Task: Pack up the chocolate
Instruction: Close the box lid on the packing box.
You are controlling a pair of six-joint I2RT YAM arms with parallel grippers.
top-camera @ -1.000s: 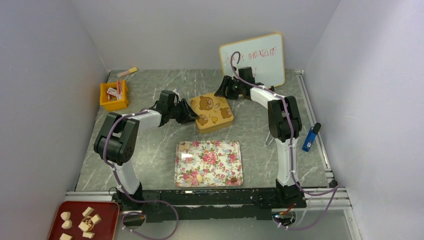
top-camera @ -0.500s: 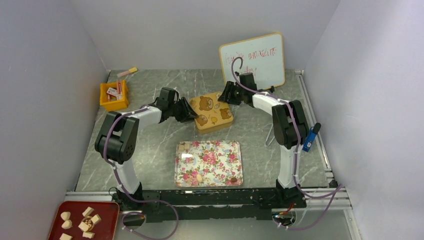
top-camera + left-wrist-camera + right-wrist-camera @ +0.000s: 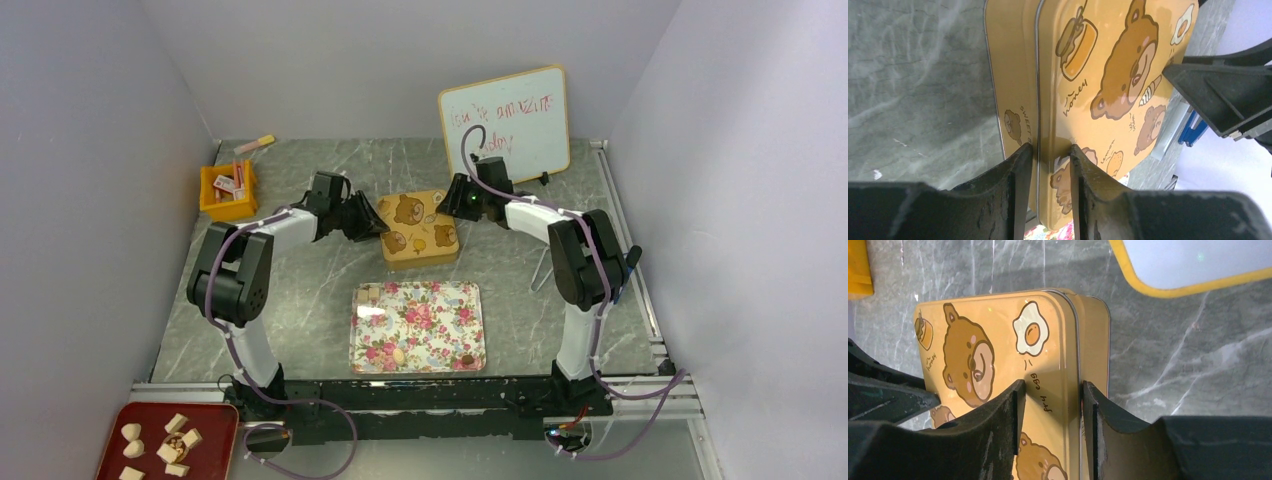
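Both arms have drawn in on the bear tin (image 3: 420,232) since a second ago: the right arm has swung down from beside the whiteboard (image 3: 505,120) to the tin's far right edge, and the tin itself has slid a little toward the left and turned slightly on the table

Seen from the left wrist, the left gripper (image 3: 1047,150) has its fingers clenched on the tin's near-left edge, the lid's rim running between them. The right gripper (image 3: 1052,385) straddles the opposite rim, one finger over the printed lid and one beside the side wall; I cannot tell whether its fingers have bitten yet

The chocolate (image 3: 175,440) is not in the tin. Most pieces sit on the red tray (image 3: 215,420) at the near left corner, outside the arms' bases, and a few lie on the floral tray (image 3: 430,325) just in front of the tin. An orange bin (image 3: 228,207) of packets stands at the far left, well apart

My reading is that the tin is being opened, so packing proper has not begun. The next move calls for the right fingers to be firmly closed on the lid's lip, then a clean upward pull while the base is held down, so the lid comes free without dragging the whole tin
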